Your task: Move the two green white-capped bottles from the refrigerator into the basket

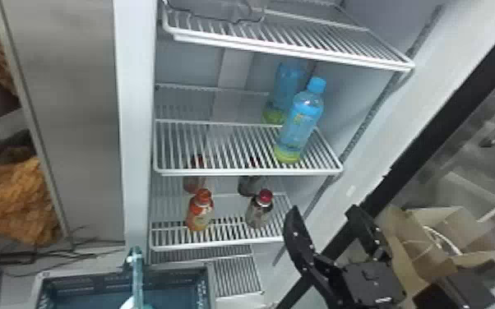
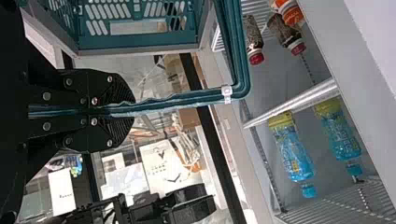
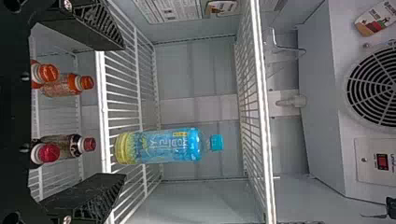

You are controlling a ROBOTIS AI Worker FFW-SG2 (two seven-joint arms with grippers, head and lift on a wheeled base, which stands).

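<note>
Left tool (image 2: 133, 111) closed on slim teal handle (image 2: 173, 99) of slotted basket (image 2: 95, 42), ribbed right tool (image 1: 324, 208) wide open, empty

The tall blue-capped bottle with a green base (image 1: 300, 123) is smooth, glossy clear plastic; the teal slotted basket (image 2: 140, 42) is smooth plastic with a softer sheen. The white wire shelf (image 1: 238, 171) looks like smooth coated metal, and the right tool (image 1: 324, 211) is matt black with rough, ridged pads. The open brown box (image 1: 431, 267) is dull cardboard.
</note>
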